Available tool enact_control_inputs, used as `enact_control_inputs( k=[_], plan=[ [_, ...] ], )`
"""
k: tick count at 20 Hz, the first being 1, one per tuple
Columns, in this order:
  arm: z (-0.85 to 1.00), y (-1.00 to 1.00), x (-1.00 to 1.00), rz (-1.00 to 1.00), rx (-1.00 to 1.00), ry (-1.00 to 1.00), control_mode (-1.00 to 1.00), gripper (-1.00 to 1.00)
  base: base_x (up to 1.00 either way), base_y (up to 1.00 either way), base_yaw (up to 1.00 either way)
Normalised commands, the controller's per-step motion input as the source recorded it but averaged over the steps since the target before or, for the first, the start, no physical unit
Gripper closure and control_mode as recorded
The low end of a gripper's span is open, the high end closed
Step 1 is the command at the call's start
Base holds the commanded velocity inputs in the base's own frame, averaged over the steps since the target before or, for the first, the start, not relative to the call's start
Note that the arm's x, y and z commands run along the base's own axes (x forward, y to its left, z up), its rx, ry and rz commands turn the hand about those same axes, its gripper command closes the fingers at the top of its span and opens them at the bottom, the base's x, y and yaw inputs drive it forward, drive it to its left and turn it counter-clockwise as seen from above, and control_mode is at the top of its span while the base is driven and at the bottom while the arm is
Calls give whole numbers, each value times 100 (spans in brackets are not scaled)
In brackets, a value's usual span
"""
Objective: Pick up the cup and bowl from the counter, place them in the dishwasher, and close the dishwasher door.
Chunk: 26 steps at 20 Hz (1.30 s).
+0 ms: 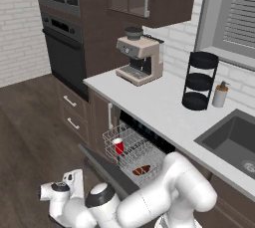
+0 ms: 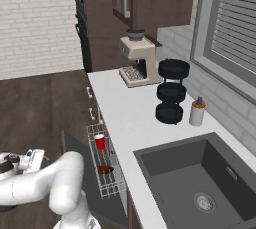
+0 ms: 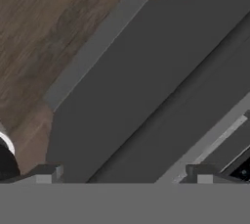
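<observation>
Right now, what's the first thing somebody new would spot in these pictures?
Probably the dishwasher door hanging open, with the wire rack pulled out over it. In the rack stand the bright red cup and, nearer the robot, the brown bowl. The gripper sits low by the door's outer edge.

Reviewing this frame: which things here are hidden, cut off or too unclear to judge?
- Gripper: not hidden; hand view shows both fingertips wide apart, so it is open.
- Dishwasher door: left base view, the arm covers its near part.
- Bowl: both base views, too small to tell how it sits in the wire rack.
- Cup: its base is hidden among the wires.
</observation>
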Motion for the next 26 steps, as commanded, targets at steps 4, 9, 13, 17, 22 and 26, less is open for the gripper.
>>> enact_control_inputs(
  k=[4, 9, 13, 17, 22, 26],
  plan=[
    [-98, 0, 72, 9, -23, 12, -100, -100, 0, 0, 0],
    [-97, -7, 69, 4, -28, 27, -100, -100, 0, 0, 0],
    [-100, 36, 36, 0, -47, 30, -100, -100, 0, 0, 0],
    [-100, 74, 18, 4, -55, 27, -100, -100, 0, 0, 0],
    [-100, 69, 4, 11, -53, 25, -100, -100, 0, 0, 0],
    [-100, 1, 8, 11, -45, 21, -100, -100, 0, 0, 0]
  ],
)
